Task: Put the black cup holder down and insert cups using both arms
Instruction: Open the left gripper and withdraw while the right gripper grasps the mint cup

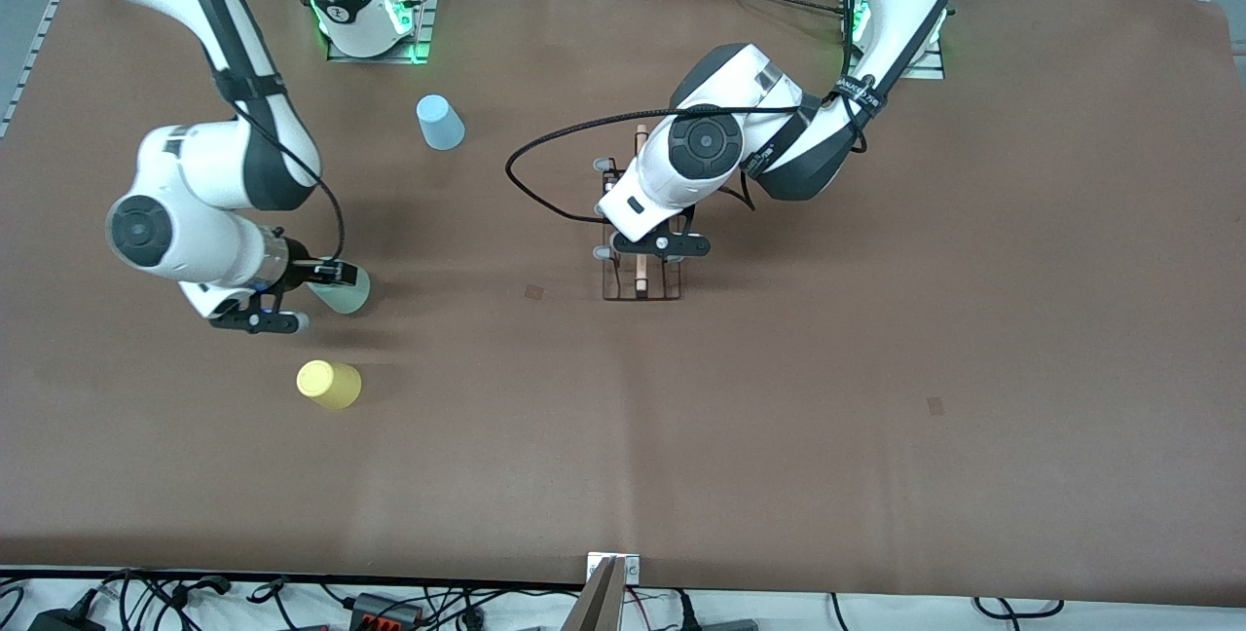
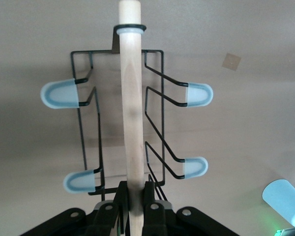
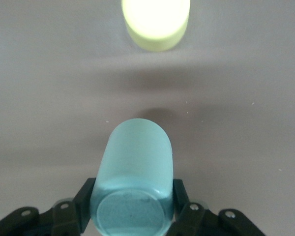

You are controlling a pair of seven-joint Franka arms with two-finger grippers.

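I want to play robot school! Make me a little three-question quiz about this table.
1. True or false: the left gripper is shut on the wooden handle of the black cup holder.
2. Which cup does the right gripper squeeze? A) yellow cup B) mint green cup C) blue cup
3. Fill in: the cup lying nearest the front camera is the ____ one.

Key: 1. True. 2. B. 3. Yellow.
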